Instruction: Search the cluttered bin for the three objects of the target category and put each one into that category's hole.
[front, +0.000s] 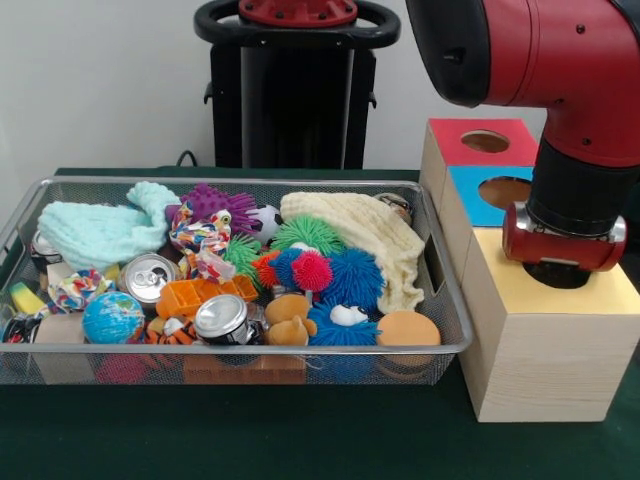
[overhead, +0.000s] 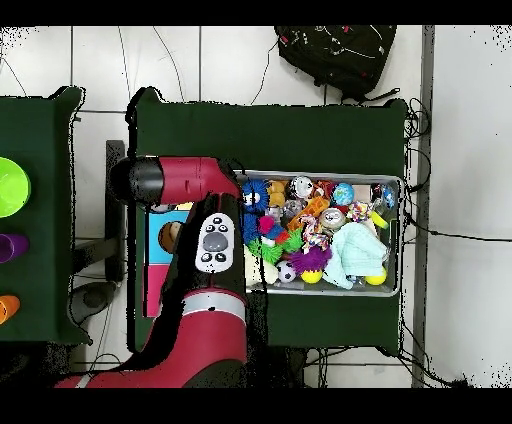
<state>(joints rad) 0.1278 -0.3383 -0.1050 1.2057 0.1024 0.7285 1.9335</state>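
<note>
The silver wire-mesh bin (front: 250, 352) fills the left and middle of the front view and is full of toys. One knotted rope toy (front: 200, 235) lies near the middle back, beside the purple plush. A second rope toy (front: 77, 290) lies at the left front. I see no third one. The red arm's wrist (front: 563, 240) stands straight down over the yellow-topped cube (front: 600, 295). It covers most of the round hole (front: 557, 278). The gripper below the wrist is hidden. In the overhead view the arm (overhead: 215, 240) hides the yellow cube, and the bin (overhead: 320, 178) lies to its right.
The blue-topped cube (front: 490, 190) and the red-topped cube (front: 480, 140) stand in a row behind the yellow one. The bin also holds spiky balls (front: 350, 275), cans (front: 222, 318), a globe ball (front: 112, 318), a teal cloth (front: 100, 230) and a cream cloth (front: 365, 235).
</note>
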